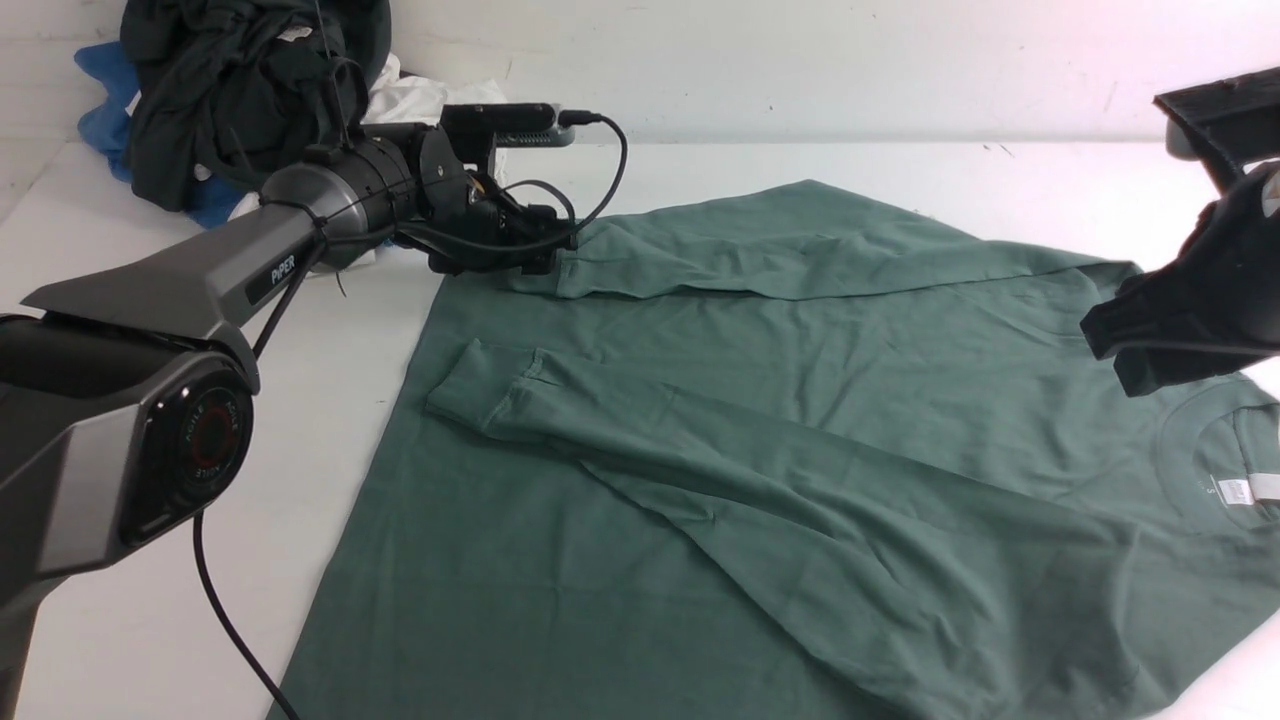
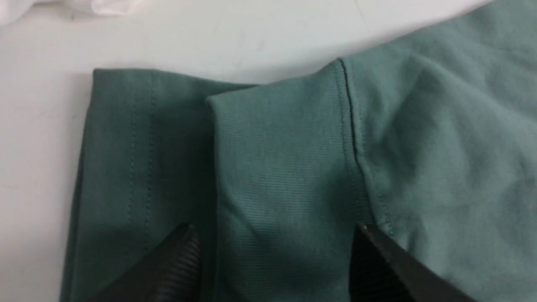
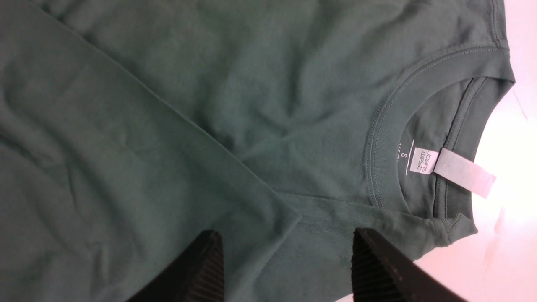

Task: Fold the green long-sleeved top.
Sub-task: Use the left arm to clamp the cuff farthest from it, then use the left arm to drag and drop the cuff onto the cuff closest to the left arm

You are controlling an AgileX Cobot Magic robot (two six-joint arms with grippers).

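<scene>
- Fingers (image 2: 180,264) of the left gripper (image 2: 273,237), black and ridged, stand spread and grip nothing; a ribbed cuff (image 2: 285,159) lies flat under the gap.
- Beside the cuff lies a darker hem (image 2: 126,147) with twin stitch lines, its corner on the white table (image 1: 350,400).
- Right gripper (image 3: 287,239) is also spread and empty, hanging over the top (image 1: 760,420) near the collar (image 3: 384,134); a sleeve edge runs under its gap.
- Inside the collar sits a white label (image 3: 423,161), and a pale tag (image 3: 463,174) sticks out past it.
- The top lies flat on the table, soft and lightly creased, collar to the right, hem to the left. The far sleeve (image 1: 800,265) is folded along the far edge, and the near sleeve (image 1: 700,450) slants across the body.
- The left arm (image 1: 200,285) reaches over the table's left side, its cable (image 1: 605,180) looping above the cuff.
- In the far left corner is a heap: a dark garment (image 1: 230,80), blue cloth (image 1: 100,80) and white cloth (image 1: 410,95).
</scene>
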